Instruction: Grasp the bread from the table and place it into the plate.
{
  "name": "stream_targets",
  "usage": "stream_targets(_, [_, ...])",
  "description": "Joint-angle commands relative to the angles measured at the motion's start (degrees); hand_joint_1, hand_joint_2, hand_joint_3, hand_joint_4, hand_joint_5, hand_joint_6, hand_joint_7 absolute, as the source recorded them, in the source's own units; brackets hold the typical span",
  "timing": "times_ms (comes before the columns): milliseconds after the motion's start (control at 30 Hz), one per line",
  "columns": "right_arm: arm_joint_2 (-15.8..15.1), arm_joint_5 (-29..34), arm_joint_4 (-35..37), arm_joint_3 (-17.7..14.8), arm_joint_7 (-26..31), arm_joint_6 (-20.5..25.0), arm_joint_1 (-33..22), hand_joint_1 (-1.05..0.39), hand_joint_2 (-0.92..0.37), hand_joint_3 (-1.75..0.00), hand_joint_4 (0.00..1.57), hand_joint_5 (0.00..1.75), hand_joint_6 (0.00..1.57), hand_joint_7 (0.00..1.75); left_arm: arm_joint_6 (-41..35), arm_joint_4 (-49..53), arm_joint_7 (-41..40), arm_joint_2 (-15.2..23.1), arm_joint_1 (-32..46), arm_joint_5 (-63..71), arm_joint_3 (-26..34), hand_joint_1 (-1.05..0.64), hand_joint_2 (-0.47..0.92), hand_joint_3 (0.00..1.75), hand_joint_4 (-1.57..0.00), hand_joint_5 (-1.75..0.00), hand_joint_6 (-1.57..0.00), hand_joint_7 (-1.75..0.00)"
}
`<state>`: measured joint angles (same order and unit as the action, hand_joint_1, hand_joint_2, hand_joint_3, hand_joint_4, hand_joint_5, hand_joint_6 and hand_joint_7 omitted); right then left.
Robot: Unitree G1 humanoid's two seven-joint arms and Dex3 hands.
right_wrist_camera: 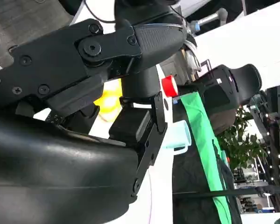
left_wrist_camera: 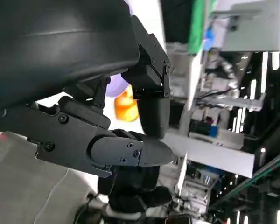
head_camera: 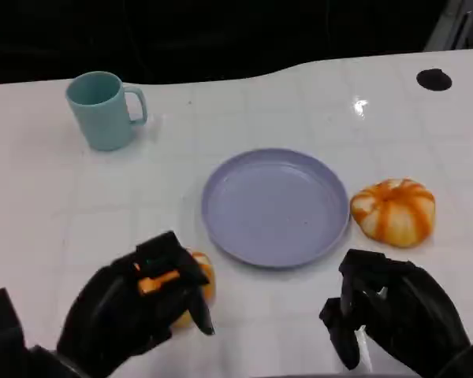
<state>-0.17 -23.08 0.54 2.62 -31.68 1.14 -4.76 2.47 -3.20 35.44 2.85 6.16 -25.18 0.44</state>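
Observation:
The bread (head_camera: pixel 393 211), a round orange bun with pale stripes, lies on the white table just right of the lilac plate (head_camera: pixel 274 206), which has nothing on it. My right hand (head_camera: pixel 390 315) hangs low near the table's front edge, a little in front of the bread and apart from it, its fingers loosely bent with nothing in them. At the front left, my left hand (head_camera: pixel 138 307) has its fingertips over a small orange-yellow thing (head_camera: pixel 203 277) without closing on it. The left wrist view has an orange shape (left_wrist_camera: pixel 126 108) beyond the left hand's fingers (left_wrist_camera: pixel 130 151).
A teal mug (head_camera: pixel 104 109) stands at the back left, and it is seen again (right_wrist_camera: pixel 177 136) in the right wrist view. A dark round mark (head_camera: pixel 433 79) lies at the table's far right. The table's far edge runs along a dark background.

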Motion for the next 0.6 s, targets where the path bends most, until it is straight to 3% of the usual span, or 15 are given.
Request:
stream_targets(33, [-0.3, -0.3, -0.8, -0.3, 0.2, -0.1, -0.4, -0.96, -0.92, -0.35, 1.18, 1.67, 1.02, 1.5, 6.8, -1.8, -1.9, 3.9, -1.2, 7.9, 0.6, -0.71, 0.92, 0.26, -0.52, -1.33, -0.61, -0.46])
stream_targets(200, [-0.3, -0.5, -1.0, -0.2, 0.2, 0.1, -0.4, -0.97, -0.92, -0.33, 1.18, 1.67, 1.03, 1.5, 11.3, -4.4, -6.0, 9.2, -2.1, 19.5, 0.7, -0.67, 0.92, 0.08, -0.41, -1.03, -0.56, -0.18])
stream_targets(367, [-0.3, -0.4, -1.2, -0.1, 0.3, 0.1, -0.5, -0.97, -0.92, -0.33, 1.19, 1.66, 1.03, 1.49, 15.2, -7.7, -11.4, 14.5, -1.8, 32.5, 1.1, -0.65, 0.92, 0.02, -0.32, -0.84, -0.5, -0.06])
stream_targets(600, [-0.3, -0.4, -2.0, 0.0, 0.8, 0.9, -0.9, -0.96, -0.92, -0.33, 1.18, 1.65, 1.04, 1.48, 11.4, -15.9, -15.1, 21.8, -0.8, 53.6, 0.5, -0.73, 0.92, 0.04, -0.34, -0.47, -0.41, 0.0])
